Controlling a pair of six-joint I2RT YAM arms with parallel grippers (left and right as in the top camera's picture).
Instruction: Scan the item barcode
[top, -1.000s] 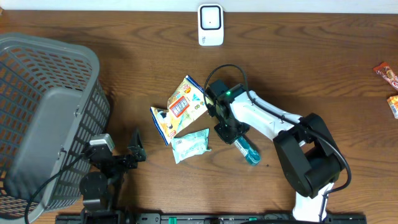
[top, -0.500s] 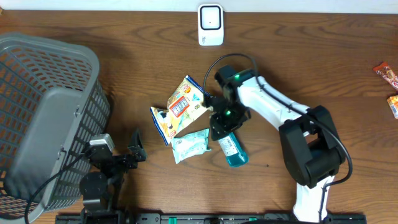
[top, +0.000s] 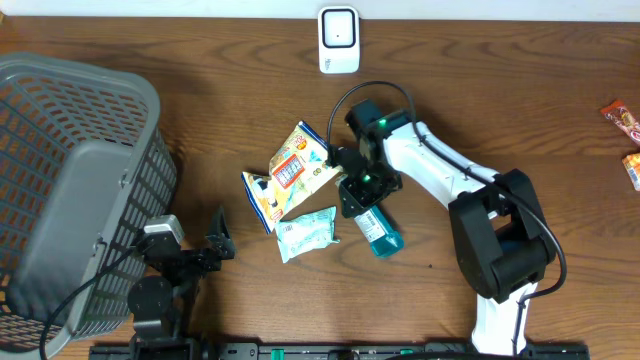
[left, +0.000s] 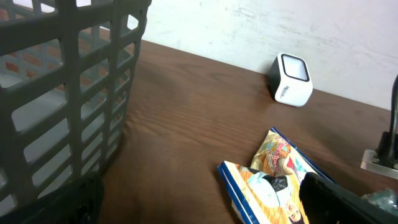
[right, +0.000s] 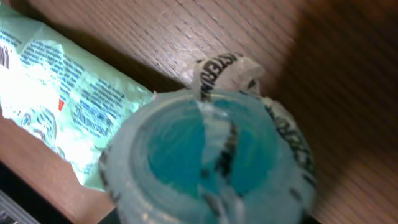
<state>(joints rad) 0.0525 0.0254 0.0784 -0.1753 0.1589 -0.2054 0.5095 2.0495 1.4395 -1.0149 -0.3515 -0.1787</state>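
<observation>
The right pincer (top: 362, 194) is closed partway on one end of a teal plastic bottle with a white printed label (top: 381, 233), which is gripped and extends away from it. A pale green foil packet (top: 306, 232) is seen just beside the pincer on the brown wooden bench (top: 500, 90). The left pincer (top: 215, 247) is spread wide, with nothing in it.

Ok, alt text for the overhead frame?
The right fingers grip one end of a teal bottle beside two snack packets in the middle of a wooden surface. A white scanner sits at the far edge, a grey basket on the left, and the left fingers are open beside it.
</observation>
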